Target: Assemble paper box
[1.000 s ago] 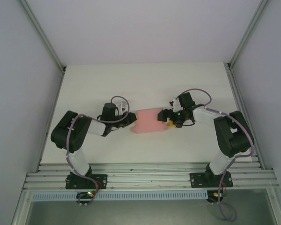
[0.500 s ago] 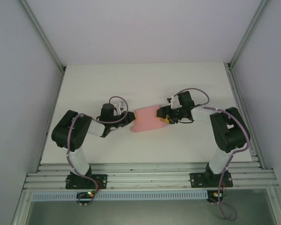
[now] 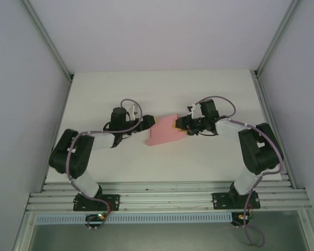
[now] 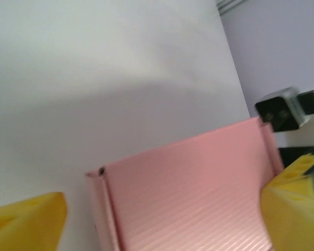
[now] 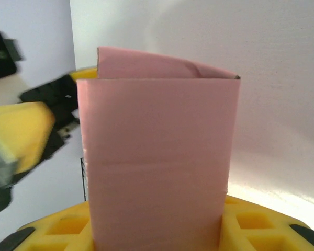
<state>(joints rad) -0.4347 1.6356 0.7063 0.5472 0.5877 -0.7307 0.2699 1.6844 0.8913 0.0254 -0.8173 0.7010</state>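
Start with the paper box (image 3: 165, 132): pink thin card, lying mid-surface (image 3: 120, 89), slanted between the two grippers, flattish and seemingly not yet squared up. Hard to tell whether resting fully on the surface or raised a little at the right end.

Held at that right end by the right gripper (image 3: 182, 125), clamped on the card judging by the right wrist view, with the card rising straight out from between the yellow pads (image 5: 261, 227). Free at the left end: left gripper (image 3: 148, 123) released and spread wide, with one of its own pads (image 4: 26, 219) on either side of the card, apparently clear of both faces in the left wrist view.

Likely troubles, judged from that:

- Sagging or pivoting about the single hold, given thin card pinched at one end only, and so swinging the free end out from between the spread left gripper.
- Creasing off the fold lines, through a harder squeeze by the right gripper or through closing the left gripper on a skewed card.
- Catching a pad on the folded edge (image 4: 102, 209) at the left end, or on the loose flap (image 5: 162, 65) at the far end in the right wrist view, and bending it the wrong way.
- Slipping out of the right gripper under any push from the left, owing to smooth card and a shallow bite.
- Knocking gripper against gripper, given so little room across a short piece of card.
- Folding the wrong panel first, and so locking the remaining flaps out.
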